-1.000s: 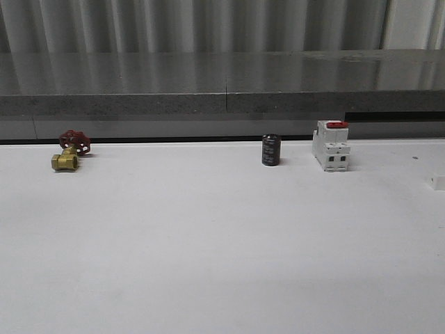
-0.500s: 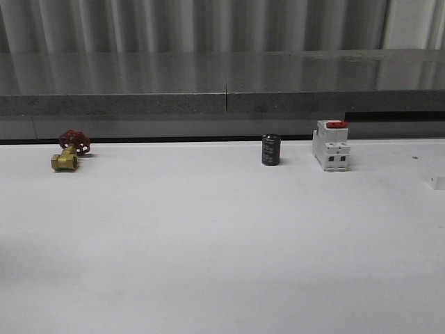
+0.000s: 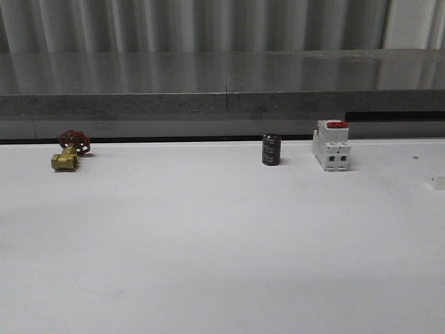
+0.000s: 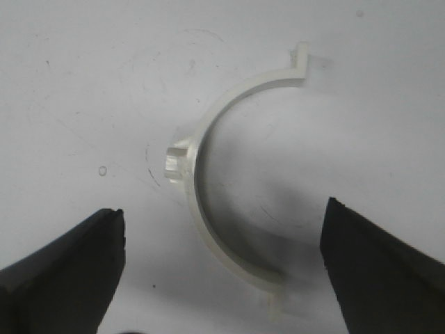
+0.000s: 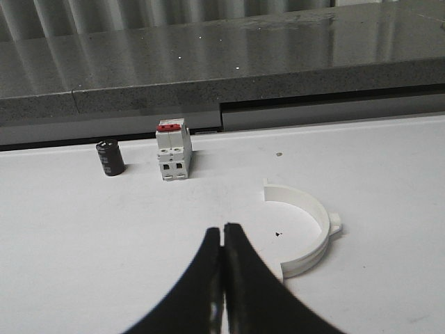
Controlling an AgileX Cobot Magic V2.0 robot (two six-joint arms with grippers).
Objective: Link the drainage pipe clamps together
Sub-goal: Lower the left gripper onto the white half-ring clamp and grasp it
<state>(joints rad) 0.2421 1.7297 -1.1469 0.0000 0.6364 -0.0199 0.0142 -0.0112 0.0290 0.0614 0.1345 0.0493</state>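
One white half-ring drainage pipe clamp (image 4: 193, 184) lies flat on the white table in the left wrist view, its ear tab on the outer curve. My left gripper (image 4: 222, 226) hangs open over it, and the clamp's lower end flange sits between the two dark fingers without touching them. The other clamp half (image 5: 321, 229) lies on the table in the right wrist view, just beyond and to one side of my right gripper (image 5: 224, 229). The right gripper's fingers are pressed together with nothing between them.
Along the table's far edge stand a brass valve with a red handwheel (image 3: 69, 149), a black cylinder (image 3: 271, 149) and a white block with a red switch (image 3: 331, 145). A small white piece (image 3: 438, 182) shows at the right edge. A grey ledge (image 3: 222, 104) runs behind.
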